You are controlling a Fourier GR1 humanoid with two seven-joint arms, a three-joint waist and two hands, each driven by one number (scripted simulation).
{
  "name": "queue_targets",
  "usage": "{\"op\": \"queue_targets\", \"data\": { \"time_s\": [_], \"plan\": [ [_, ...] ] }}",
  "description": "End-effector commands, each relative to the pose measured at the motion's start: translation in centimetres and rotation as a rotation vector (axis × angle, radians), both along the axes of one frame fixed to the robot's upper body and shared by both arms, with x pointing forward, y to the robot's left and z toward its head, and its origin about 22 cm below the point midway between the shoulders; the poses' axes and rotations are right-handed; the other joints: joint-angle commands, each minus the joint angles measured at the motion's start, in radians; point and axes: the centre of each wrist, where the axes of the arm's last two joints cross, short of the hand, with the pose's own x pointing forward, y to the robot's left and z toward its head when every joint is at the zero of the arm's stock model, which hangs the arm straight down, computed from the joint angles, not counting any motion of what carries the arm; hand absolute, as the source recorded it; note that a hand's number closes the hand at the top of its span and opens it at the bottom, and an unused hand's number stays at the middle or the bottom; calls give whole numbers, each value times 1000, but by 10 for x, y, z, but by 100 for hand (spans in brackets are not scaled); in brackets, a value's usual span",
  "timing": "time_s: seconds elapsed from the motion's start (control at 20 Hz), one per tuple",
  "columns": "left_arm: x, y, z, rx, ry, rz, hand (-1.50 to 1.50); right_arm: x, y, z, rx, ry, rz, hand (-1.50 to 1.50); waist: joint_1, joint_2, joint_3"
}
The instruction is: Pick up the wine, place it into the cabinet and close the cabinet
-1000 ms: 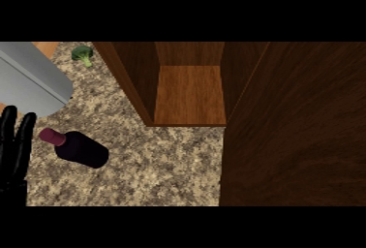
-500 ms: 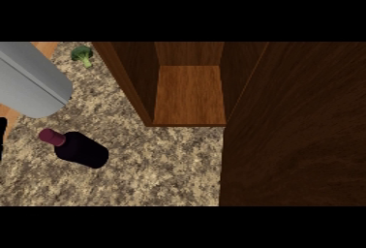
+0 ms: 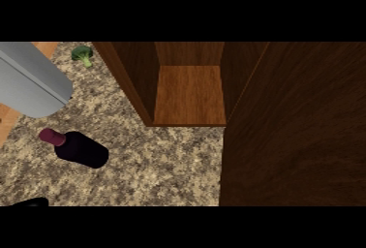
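From my station I log the head view, working from nine o'clock across to three o'clock.

At the ten o'clock side a grey object shows at the upper left edge and ends in a rounded tip on the surface (image 3: 157, 164), which is speckled stone. I cannot tell from this view what it is.

At the seven o'clock corner a small black shape (image 3: 32, 202) shows at the lower edge. It appears to be part of the left hand; only a sliver is visible, so I cannot tell whether its fingers are apart or together. The right hand does not show.

The wine (image 3: 75, 147) stands on the surface at about eight o'clock, a dark bottle with a maroon cap pointing toward ten o'clock. It sits just below the grey object's tip, apart from it, and nothing is clamped on it. It is outside the cabinet, well to the left of the opening.

A piece of broccoli (image 3: 83, 54) lies at eleven o'clock, near the cabinet's left wall.

The cabinet (image 3: 190, 94) occupies twelve o'clock, open, with a bare wooden shelf inside. Its door (image 3: 297, 126) fills the three o'clock side as a broad dark wooden panel.
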Motion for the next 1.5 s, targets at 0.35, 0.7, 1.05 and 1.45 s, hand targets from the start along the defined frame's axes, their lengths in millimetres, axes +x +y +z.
{"op": "queue_targets", "data": {
  "time_s": [0.35, 0.7, 1.05, 1.45],
  "plan": [
    [4, 25, -59, -31, 92, -3, -150, -41, -4, 21, 22, -60, 51, -150, -4, -1, 1],
    [25, 39, -96, -25, 103, 7, -150, -33, 2, 22, 21, -44, 44, -150, -3, 1, 0],
    [19, 60, -124, -3, 98, 52, -150, -30, -4, 22, 13, -63, 35, -150, -2, 0, 1],
    [21, 42, -164, -35, 116, 33, -150, -36, 3, 22, 30, -62, 20, -150, -3, 0, 1]
  ]
}}
